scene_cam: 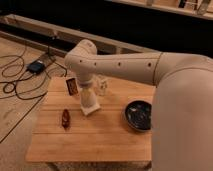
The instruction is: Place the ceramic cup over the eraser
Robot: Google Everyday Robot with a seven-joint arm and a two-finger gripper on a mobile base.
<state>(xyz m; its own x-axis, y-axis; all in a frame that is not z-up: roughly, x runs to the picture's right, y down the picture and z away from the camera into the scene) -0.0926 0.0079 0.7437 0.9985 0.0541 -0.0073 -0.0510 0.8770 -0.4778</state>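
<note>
The bulky, smooth white robot arm comes in from the right and fills that side, bending down over the middle of the table. The pale wooden slatted table has a wide stretch of bare boards along its near edge and front corners. Its back left edge borders a floor strewn with black cables and a small black box.

The wide, dark, round bowl sits near the right edge, well apart from the rest. The gripper hangs under the wrist, left of the table's middle. Right below it is the tall, plain whitish-cream ceramic cup. Whether the gripper grips it, and how wide it stands, cannot be told.

At the cup's foot a pale, blocky eraser shows, though whether the two touch is unclear. The small clear bottle stands just behind the cup, to its right. A dark reddish upright packet stands to the cup's left, and a small, slim reddish-brown object lies nearer the front left.
</note>
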